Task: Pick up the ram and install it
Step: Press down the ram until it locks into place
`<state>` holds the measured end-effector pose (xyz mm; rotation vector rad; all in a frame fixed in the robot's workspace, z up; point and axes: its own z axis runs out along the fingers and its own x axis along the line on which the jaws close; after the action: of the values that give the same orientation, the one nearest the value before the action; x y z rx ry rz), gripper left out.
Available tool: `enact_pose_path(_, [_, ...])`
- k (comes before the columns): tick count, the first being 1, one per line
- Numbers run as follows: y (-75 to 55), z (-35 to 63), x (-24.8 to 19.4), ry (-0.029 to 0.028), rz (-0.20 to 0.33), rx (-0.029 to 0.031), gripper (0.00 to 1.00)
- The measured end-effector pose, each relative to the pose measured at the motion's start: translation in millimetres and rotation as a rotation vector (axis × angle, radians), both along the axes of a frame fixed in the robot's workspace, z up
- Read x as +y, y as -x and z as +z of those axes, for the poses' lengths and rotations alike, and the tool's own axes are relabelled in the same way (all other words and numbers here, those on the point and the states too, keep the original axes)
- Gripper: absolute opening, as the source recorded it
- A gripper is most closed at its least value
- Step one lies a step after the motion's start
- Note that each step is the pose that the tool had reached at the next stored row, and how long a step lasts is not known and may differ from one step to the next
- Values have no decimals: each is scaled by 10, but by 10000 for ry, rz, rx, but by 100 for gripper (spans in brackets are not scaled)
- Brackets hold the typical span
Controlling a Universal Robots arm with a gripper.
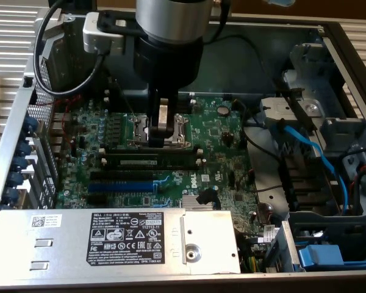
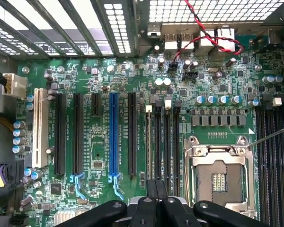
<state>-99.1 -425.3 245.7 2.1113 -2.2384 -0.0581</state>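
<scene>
The ram (image 1: 147,162), a thin dark stick with a pale label, stands on edge along the black memory slots (image 1: 152,155) in front of the CPU socket (image 1: 178,129). My gripper (image 1: 164,132) hangs over the socket and those slots, fingers pressed together with nothing visible between them. I cannot tell whether the tips touch the ram. In the wrist view the shut gripper (image 2: 156,187) sits directly over the row of black memory slots (image 2: 168,142) beside the CPU socket (image 2: 220,177).
The open case holds a green motherboard (image 1: 219,131) with a blue slot (image 1: 119,185). A power supply (image 1: 110,241) sits along the near side. Drive bays with a blue cable (image 1: 311,149) are at the exterior view's right. The metal case wall (image 1: 24,122) stands on the left.
</scene>
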Motion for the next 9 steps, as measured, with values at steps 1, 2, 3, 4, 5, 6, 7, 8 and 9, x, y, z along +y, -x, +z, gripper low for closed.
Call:
enact_pose_path(1, [0, 0, 0, -1, -138, 0, 10])
enact_pose_path(2, [0, 0, 0, -1, -264, 1, 10])
enact_pose_path(3, [0, 0, 0, -1, -404, 2, 10])
enact_pose_path(4, [0, 0, 0, -2, -542, 2, 10])
enact_pose_path(5, [0, 0, 0, -3, -676, 2, 10])
enact_pose_path(6, [0, 0, 0, -4, -814, 3, 10])
enact_pose_path(7, [0, 0, 0, -4, -956, 4, 10])
enact_pose_path(8, [0, 0, 0, -4, -1095, 4, 10])
enact_pose_path(9, [0, 0, 0, -4, -1233, 5, 10])
